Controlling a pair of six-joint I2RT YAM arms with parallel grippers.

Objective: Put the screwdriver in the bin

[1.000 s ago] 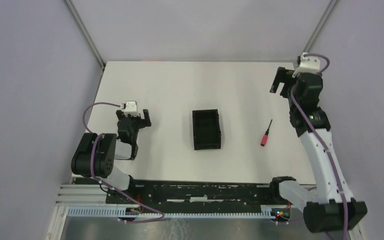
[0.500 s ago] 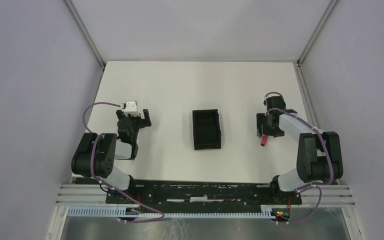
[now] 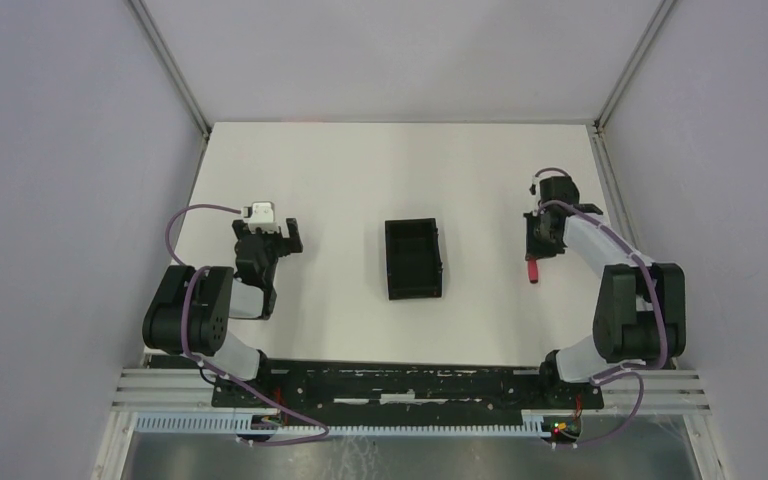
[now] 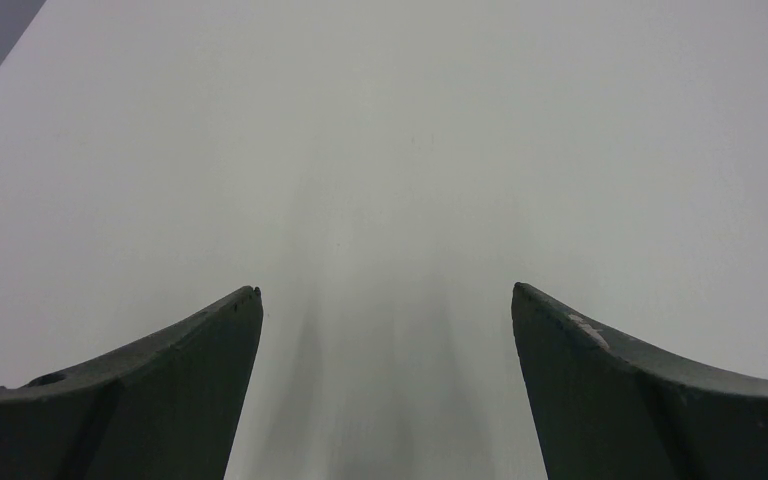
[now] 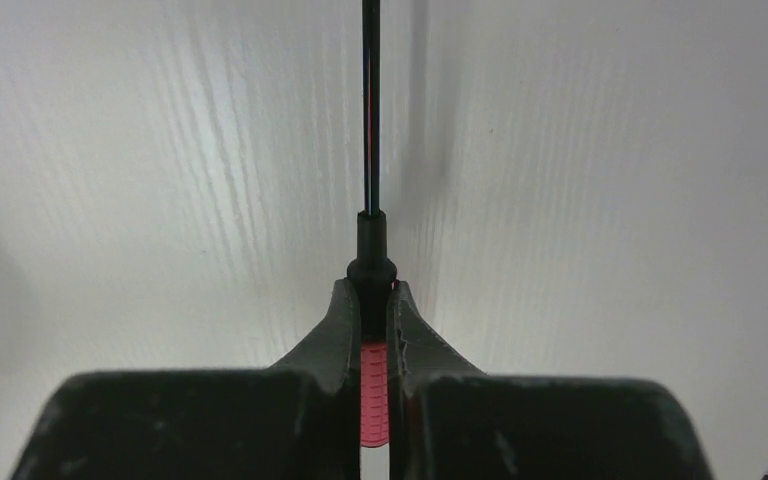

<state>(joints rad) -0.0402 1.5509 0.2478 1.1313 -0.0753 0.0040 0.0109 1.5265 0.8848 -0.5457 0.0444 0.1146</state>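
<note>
Right tool (image 5: 372, 295) is clenched on the screwdriver (image 5: 371, 150). Its fingers pinch the red handle just behind the dark collar, and the shaft runs straight out past the fingertips. The top view puts this grasp on the right side of the surface (image 3: 360, 170), well apart from the bin (image 3: 388, 260), which sits mid-surface to its left. Can't tell whether the screwdriver touches the surface or hangs just above it. Left tool (image 4: 385, 300) is released, fingers spread wide, low over the surface on the left and well apart from the bin.
</note>
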